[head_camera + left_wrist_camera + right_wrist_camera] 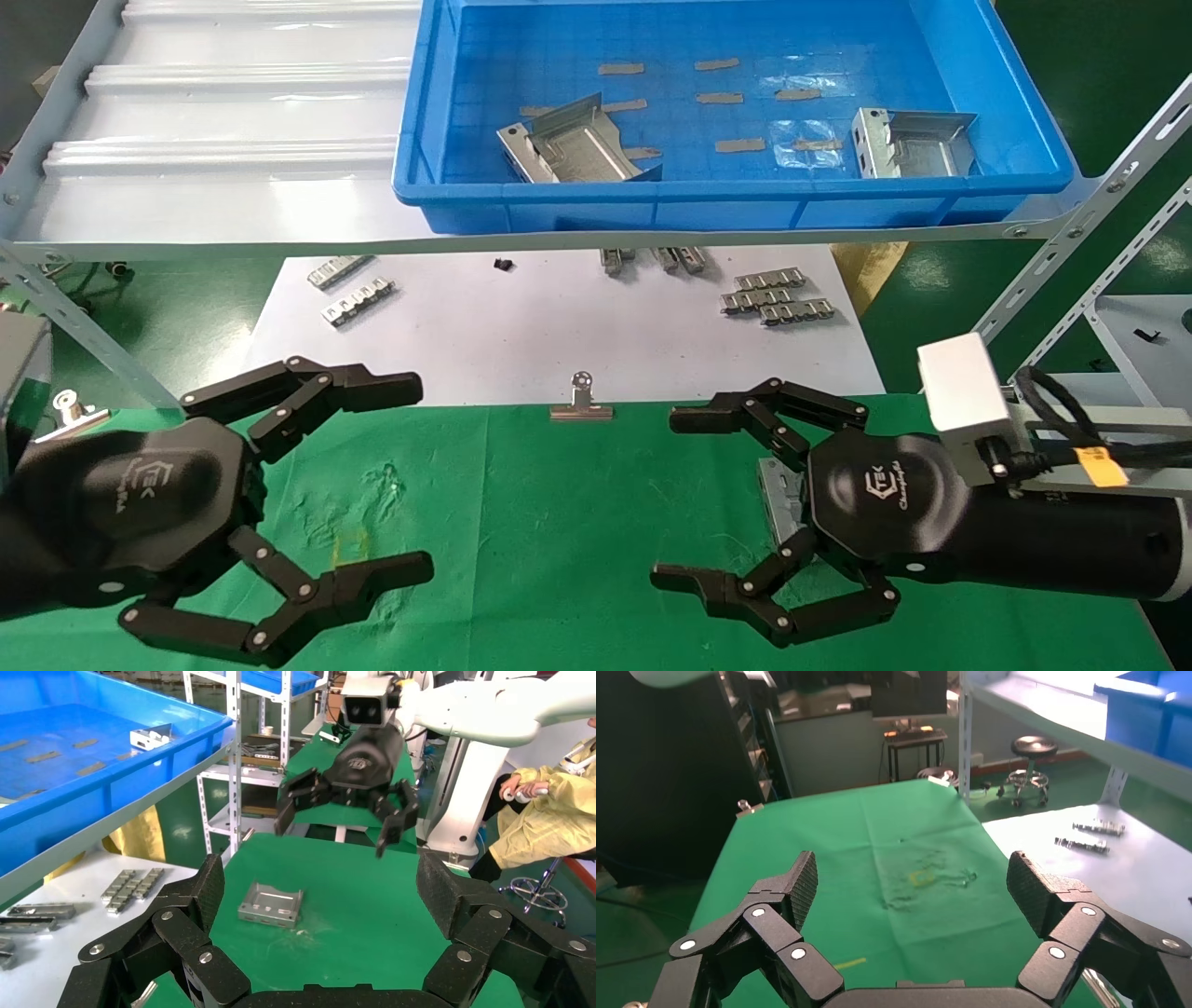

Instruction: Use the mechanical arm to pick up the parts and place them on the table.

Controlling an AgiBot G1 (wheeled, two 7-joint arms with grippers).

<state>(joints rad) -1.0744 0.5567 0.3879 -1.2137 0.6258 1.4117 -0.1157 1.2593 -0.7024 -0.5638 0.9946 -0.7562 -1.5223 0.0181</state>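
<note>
One part (778,496) lies under your wide-open, empty right gripper (759,499); lower carelessly and a finger could knock it.

Silvery stamped sheet-metal bracket (778,499) on green cloth: mostly covered by black claw of right gripper (666,499) in head view.
Small ribbed metal strips (652,258) on white sheet: partly hidden under pale grey shelf edge (279,244).
Left gripper (424,480) palm: cut off by head view's left edge.
Person in yellow gown (545,808): head cut off at frame edge.
</note>
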